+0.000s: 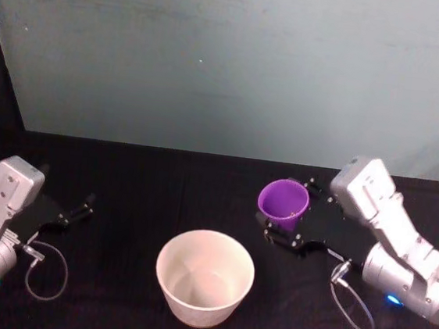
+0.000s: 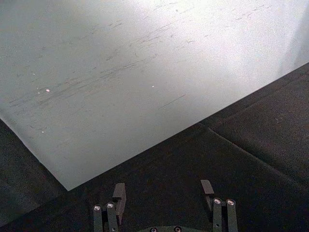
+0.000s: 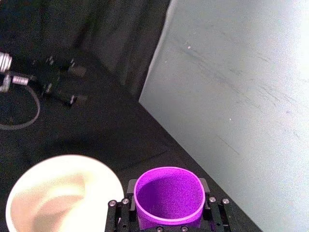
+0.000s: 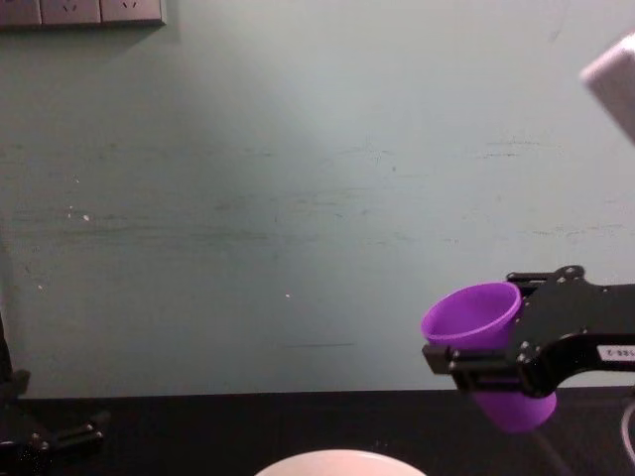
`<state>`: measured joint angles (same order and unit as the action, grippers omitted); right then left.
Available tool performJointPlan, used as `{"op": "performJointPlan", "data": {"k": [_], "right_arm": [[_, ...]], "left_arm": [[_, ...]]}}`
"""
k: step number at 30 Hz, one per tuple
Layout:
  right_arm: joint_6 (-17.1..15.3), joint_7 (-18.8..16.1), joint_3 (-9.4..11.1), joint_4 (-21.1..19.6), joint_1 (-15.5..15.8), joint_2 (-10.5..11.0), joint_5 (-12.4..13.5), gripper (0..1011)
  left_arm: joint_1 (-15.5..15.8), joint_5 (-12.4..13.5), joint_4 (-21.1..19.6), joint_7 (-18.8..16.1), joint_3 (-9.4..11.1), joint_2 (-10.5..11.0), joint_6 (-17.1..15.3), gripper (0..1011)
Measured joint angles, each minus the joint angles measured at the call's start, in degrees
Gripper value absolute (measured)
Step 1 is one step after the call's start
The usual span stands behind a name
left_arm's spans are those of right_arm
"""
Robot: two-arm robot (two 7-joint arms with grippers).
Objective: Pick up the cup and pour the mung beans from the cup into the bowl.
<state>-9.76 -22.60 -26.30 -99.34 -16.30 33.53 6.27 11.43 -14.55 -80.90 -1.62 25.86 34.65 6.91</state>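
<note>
The wall (image 1: 231, 56) behind is pale green-grey, flat and a little scratched, with white wall sockets (image 4: 79, 10) high up in the chest view. The bench (image 1: 163, 182) is covered with a soft, dull black cloth.

The bowl (image 1: 200, 310) stands on the bench in the middle, close to the robot. It is round, wide and smooth, with a pale rim and pale sides that go in a little toward the bottom.

The cup (image 1: 283, 200) is bright purple, smooth plastic, wider at the top, with no handle. It is held up in the air, to the right of the bowl and a bit farther back. The right pincer (image 1: 289, 215) squeezes it, one black finger on each side. From the chest view the cup (image 4: 486, 347) leans, its open top tipped toward the robot's left. What is inside the cup cannot be told.

The left pincer (image 1: 81, 209) rests low over the bench on the left, well apart from the bowl. Its two dark fingers (image 2: 119, 193) stand wide apart and hold nothing. A thin grey wire (image 1: 47, 272) loops beside the shiny silver left arm.
</note>
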Motion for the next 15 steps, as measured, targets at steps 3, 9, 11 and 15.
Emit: {"op": "performJointPlan", "data": {"k": [3,9,11,15], "right_arm": [[-0.83,-0.25,-1.57,-0.65,-0.93,0.62,-3.74,741],[-2.23,-0.81,-4.26,-1.49,-2.54,1.41,-9.86,741],[-2.72,-0.98,-5.27,-1.85,-3.12,1.56,-12.27,741],[-3.11,-1.01,-6.72,-2.49,-3.84,1.88,-16.27,741]], "left_arm": [[0.00,0.00,0.00,0.00,0.00,0.00,0.00,1003],[0.00,0.00,0.00,0.00,0.00,0.00,0.00,1003],[0.00,0.00,0.00,0.00,0.00,0.00,0.00,1003],[0.00,0.00,0.00,0.00,0.00,0.00,0.00,1004]]}}
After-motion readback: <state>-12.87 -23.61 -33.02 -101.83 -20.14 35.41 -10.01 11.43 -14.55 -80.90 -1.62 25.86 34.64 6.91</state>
